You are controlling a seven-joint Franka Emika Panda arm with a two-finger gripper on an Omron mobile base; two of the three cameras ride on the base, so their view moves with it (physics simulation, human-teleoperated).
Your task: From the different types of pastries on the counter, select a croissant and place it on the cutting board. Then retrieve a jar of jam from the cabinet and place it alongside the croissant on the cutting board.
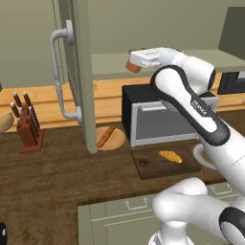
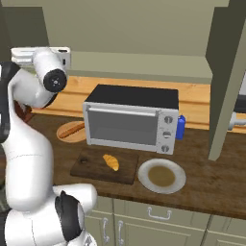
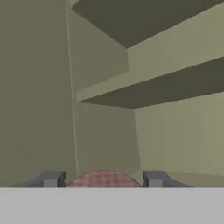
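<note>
At the open cabinet [image 1: 79,72], my gripper [image 1: 132,61] is shut on the jar of jam [image 1: 133,66], an orange-brown jar held just above the shelf [image 1: 107,63]. In the hand view the jar's reddish lid [image 3: 104,178] sits between my two fingertips [image 3: 51,178], with the cabinet's inner walls and shelves ahead. The croissant [image 1: 171,156] [image 2: 111,162] lies on the dark cutting board [image 1: 148,168] [image 2: 91,169], on the counter [image 1: 57,186] in front of the toaster oven.
A black-and-silver toaster oven [image 1: 158,117] [image 2: 129,117] stands behind the board. A round wooden disc [image 1: 117,139] [image 2: 63,132] carrying a long pastry lies to its left. A knife block [image 1: 28,125] is far left, and a plate [image 2: 162,175] lies right of the board.
</note>
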